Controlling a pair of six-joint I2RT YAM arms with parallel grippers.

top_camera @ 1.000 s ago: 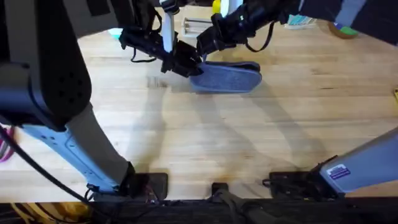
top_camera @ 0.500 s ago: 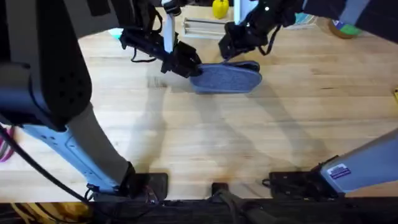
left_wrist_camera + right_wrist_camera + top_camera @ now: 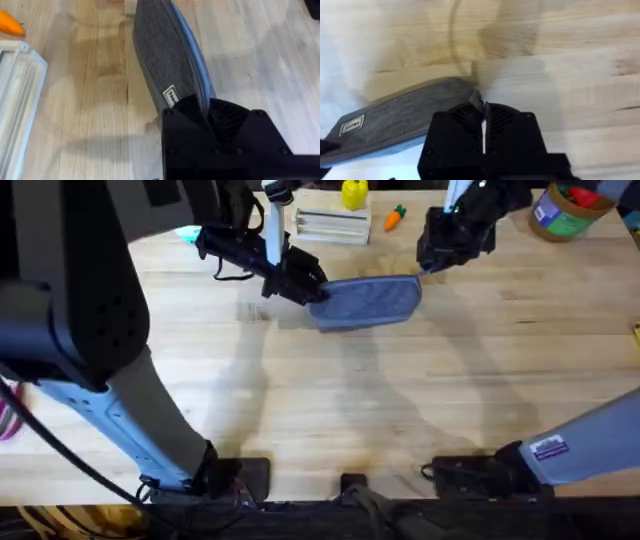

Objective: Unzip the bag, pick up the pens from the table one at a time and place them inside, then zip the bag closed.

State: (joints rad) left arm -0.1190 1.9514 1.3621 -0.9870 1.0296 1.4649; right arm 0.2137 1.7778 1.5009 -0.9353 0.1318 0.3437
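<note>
The bag (image 3: 368, 302), a blue-grey pouch, is held up above the desk (image 3: 400, 400). The left gripper (image 3: 308, 288) is clamped on one end of the bag; the right gripper (image 3: 428, 265) pinches the zipper pull (image 3: 478, 97) at the opposite end.

left end effector (image 3: 305, 285): clamped, extended forward | right end effector (image 3: 432, 262): clamped, far right

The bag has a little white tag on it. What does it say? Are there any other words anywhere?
Tag on the bag: dark letters, too blurred to read, in both wrist views.
Sticker on the right arm: too small to read.
Label on the round tub: not readable.
</note>
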